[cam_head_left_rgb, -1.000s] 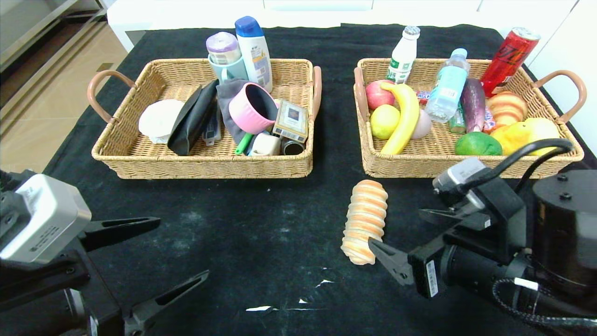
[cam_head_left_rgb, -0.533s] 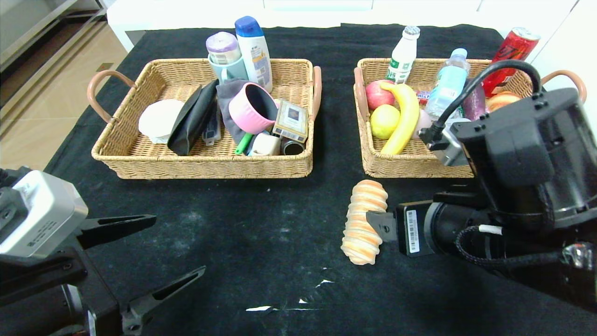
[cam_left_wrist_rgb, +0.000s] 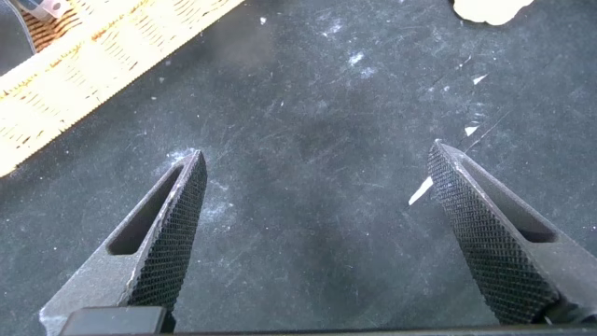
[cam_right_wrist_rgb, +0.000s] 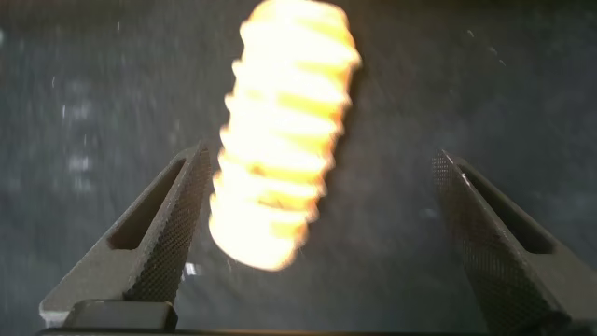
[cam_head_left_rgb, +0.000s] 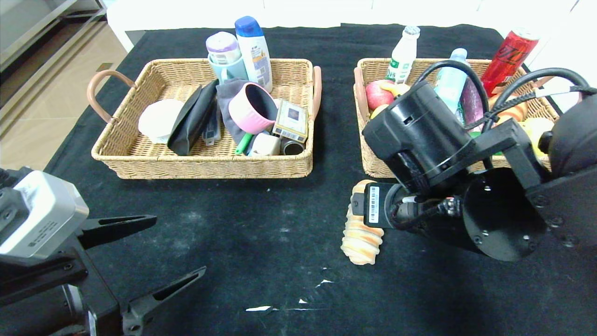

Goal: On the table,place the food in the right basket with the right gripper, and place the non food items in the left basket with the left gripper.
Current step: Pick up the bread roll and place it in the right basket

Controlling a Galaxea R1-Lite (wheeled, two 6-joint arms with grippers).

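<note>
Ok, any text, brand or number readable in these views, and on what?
None can be read.
Red drinks can in the right wicker basket: dark lettering, illegible.
White barcode sticker on the right gripper: bars only, digits too small.
White shampoo bottle with blue cap: label print blurred.
Green-and-cream card box: print too small.

Two wicker baskets (cam_head_left_rgb: 205, 163), one bread roll (cam_head_left_rgb: 360, 240), two tools (cam_head_left_rgb: 154, 259).

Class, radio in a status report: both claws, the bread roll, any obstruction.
Right claw open, above the bread roll on the table. Left claw open, parked near left. Nothing blocking the roll.
</note>
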